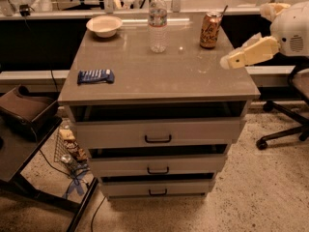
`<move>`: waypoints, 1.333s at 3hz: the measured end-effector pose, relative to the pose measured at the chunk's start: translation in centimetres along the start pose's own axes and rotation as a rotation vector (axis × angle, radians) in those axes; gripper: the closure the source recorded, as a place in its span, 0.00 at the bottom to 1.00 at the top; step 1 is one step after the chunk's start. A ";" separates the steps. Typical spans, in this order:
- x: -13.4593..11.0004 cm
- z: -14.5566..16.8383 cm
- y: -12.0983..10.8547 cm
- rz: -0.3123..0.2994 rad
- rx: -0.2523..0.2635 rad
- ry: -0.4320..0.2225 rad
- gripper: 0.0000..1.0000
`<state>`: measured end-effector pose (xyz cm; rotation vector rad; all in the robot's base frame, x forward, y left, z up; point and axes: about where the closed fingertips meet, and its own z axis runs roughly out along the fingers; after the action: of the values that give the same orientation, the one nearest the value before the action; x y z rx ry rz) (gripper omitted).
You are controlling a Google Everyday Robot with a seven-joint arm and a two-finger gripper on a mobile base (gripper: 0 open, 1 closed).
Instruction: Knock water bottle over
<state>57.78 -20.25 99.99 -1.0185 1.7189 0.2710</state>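
The water bottle [157, 21] is clear ribbed plastic with a white cap and a pale label band. It stands upright at the back middle of the grey cabinet top [159, 76]. My gripper [231, 61] is cream-coloured and reaches in from the right, over the top's right edge. It is to the right of the bottle and well apart from it, just in front of the orange drink can with a straw [210, 29].
A white bowl [104, 25] sits at the back left. A blue snack packet [96, 76] lies at the left front. The cabinet has three drawers [158, 133] with dark handles. An office chair base [285, 124] stands at right, a dark stand [24, 129] at left.
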 end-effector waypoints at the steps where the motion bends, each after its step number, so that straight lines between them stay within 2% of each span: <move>1: -1.5 3.7 -1.3 0.042 0.003 -0.062 0.00; 3: -4.7 15.6 -6.8 0.127 0.023 -0.142 0.00; 4: -5.5 22.4 -8.0 0.237 -0.004 -0.235 0.00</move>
<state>79.16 -8.50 98.05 -0.7523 1.6227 0.5252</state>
